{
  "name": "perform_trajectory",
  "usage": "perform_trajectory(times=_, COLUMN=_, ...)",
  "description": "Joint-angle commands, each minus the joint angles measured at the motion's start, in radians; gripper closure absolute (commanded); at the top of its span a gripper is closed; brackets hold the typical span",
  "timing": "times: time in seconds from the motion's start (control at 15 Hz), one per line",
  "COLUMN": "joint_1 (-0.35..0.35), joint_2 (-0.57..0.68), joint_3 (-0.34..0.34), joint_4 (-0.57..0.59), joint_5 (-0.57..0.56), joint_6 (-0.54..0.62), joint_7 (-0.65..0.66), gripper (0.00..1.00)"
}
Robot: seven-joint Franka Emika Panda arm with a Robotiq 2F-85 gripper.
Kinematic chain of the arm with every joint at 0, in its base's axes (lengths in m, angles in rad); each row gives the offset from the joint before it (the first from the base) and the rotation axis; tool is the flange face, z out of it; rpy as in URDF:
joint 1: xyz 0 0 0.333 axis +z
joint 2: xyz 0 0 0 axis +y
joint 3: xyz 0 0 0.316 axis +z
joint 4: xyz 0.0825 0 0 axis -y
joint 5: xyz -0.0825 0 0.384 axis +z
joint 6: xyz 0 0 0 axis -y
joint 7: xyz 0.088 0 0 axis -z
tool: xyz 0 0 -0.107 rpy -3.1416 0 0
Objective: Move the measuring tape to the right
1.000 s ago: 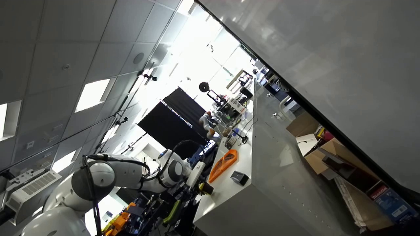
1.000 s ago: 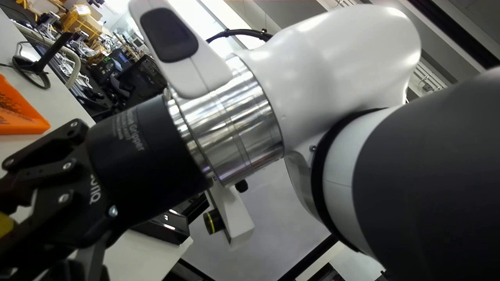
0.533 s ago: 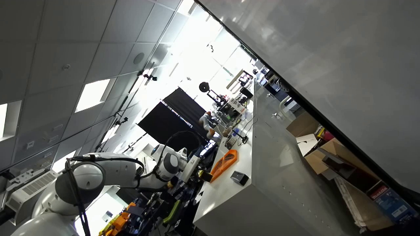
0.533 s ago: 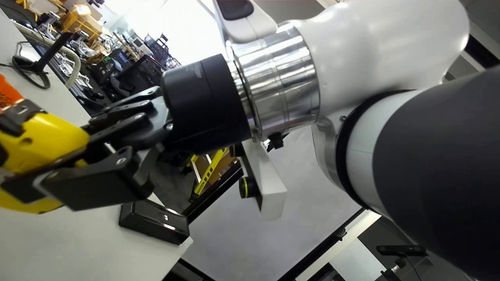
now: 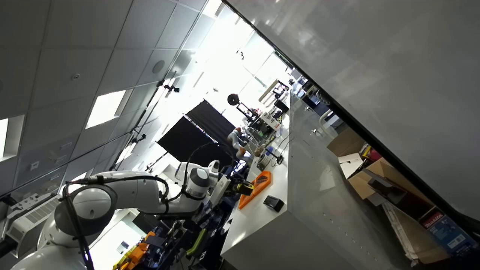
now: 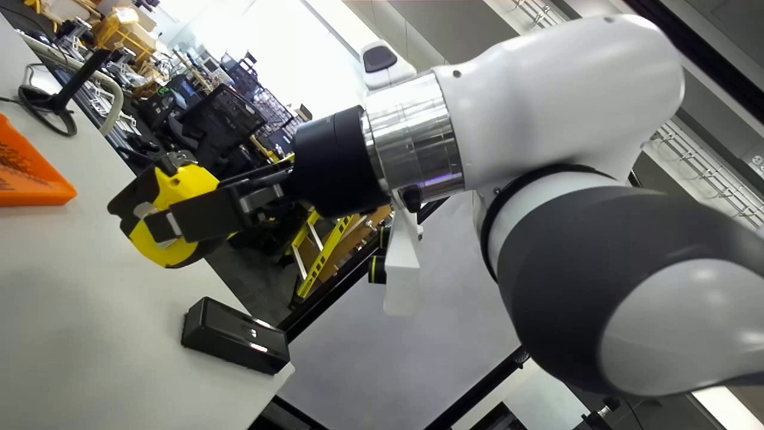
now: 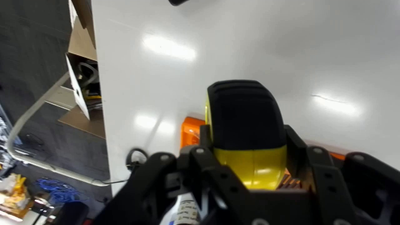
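The measuring tape is yellow and black. My gripper (image 6: 168, 222) is shut on it, with one finger on each side of its body. The measuring tape (image 6: 179, 186) is held above the white table (image 6: 107, 334). In the wrist view the black back of the measuring tape (image 7: 245, 115) fills the space between the fingers of the gripper (image 7: 248, 140), with its yellow part lower down. In an exterior view the measuring tape (image 5: 245, 187) shows small, in front of an orange tray.
The orange tray (image 6: 36, 188) lies on the table; it also shows behind the gripper in the wrist view (image 7: 189, 132). A black box (image 6: 236, 337) sits near the table's corner. A black stand with a round base (image 6: 54, 103) and a cable is beyond the tray. Cardboard boxes (image 7: 82, 43) stand beyond the table edge.
The arm has swung with the measuring tape in its grip, from beside the near table end to over the orange tray in an exterior view. The black box and tray have not moved.
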Motion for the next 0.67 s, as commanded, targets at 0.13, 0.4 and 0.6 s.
perform_trajectory(times=0.13, joint_1=0.148, joint_2=0.011, joint_3=-0.195, joint_4=0.011, joint_5=-0.182, joint_6=0.041, joint_7=0.437, gripper=0.69)
perform_trajectory(times=0.4, joint_1=0.183, joint_2=0.043, joint_3=-0.207, joint_4=0.014, joint_5=-0.238, joint_6=0.037, joint_7=0.639, gripper=0.69)
perform_trajectory(times=0.6, joint_1=0.197, joint_2=0.06, joint_3=-0.198, joint_4=0.015, joint_5=-0.231, joint_6=0.044, joint_7=0.693, gripper=0.69)
